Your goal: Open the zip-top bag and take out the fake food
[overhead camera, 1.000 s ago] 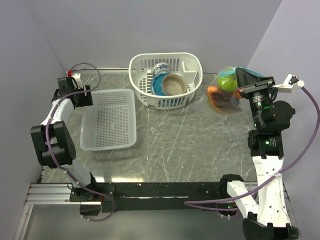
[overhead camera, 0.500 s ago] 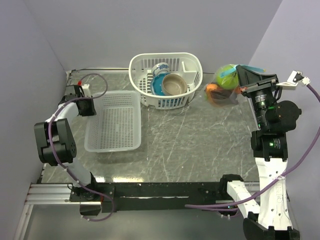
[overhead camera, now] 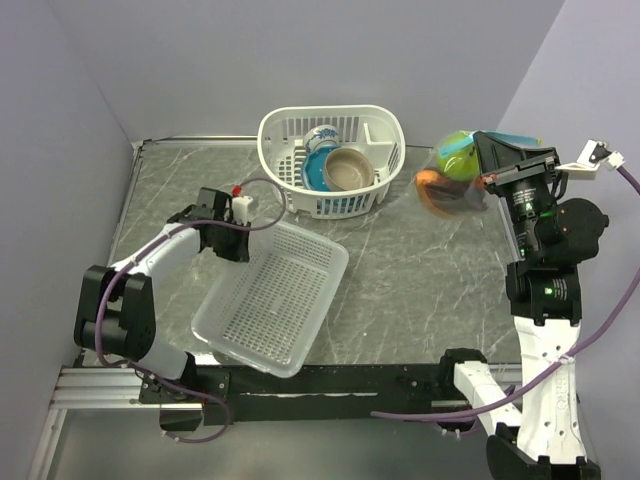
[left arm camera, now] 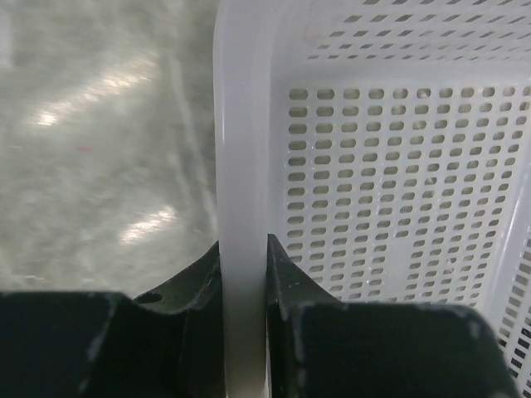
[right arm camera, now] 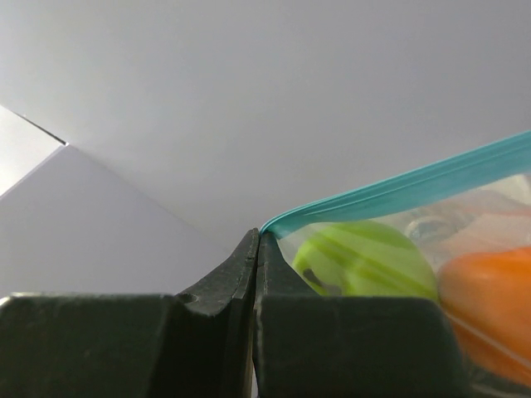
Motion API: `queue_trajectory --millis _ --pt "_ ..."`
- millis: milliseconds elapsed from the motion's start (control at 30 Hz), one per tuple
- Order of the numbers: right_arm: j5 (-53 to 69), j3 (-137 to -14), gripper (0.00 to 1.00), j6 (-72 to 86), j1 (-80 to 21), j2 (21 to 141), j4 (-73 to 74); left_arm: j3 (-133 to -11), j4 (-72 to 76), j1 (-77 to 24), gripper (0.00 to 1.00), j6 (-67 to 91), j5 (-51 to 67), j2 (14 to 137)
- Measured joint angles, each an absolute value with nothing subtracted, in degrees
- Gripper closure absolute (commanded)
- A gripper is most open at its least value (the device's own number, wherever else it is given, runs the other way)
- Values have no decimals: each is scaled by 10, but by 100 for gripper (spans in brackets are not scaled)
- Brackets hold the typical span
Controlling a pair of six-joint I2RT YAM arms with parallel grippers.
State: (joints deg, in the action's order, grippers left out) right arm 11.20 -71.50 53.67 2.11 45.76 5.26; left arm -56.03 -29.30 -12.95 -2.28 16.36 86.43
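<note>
Perhaps three foods (overhead camera: 458,168), one bag (right arm camera: 415,186).

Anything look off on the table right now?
Yes: the white mesh tray sits askew, turned diagonal, its near corner reaching over the table front edge in the top view. The left gripper is clamped on its rim. The right gripper pinches the zip-top bag by its teal strip corner; the bag looks shut, nothing spilled.

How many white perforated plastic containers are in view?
2. The basket stands at back centre; the flat mesh tray is front left, its rim clamped by the left gripper. None seems hidden.
</note>
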Motion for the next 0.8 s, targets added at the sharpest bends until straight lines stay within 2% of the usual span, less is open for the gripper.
queue_trajectory --millis 67,267,467,667,733,800 --pt "110 -720 100 535 21 457 55 -556 -295 -148 85 -18 166 864" --pt "110 -731 100 528 21 465 64 -566 -299 -184 85 23 181 877" --pt "105 -735 100 517 21 477 84 -604 -279 -188 88 149 213 925" --pt "96 -735 100 508 21 478 96 -608 -245 -228 86 268 196 933" --pt "96 -735 100 508 21 479 97 -601 -232 -240 81 293 194 930" --pt "97 -736 100 509 20 485 97 -592 -231 -246 64 315 194 924"
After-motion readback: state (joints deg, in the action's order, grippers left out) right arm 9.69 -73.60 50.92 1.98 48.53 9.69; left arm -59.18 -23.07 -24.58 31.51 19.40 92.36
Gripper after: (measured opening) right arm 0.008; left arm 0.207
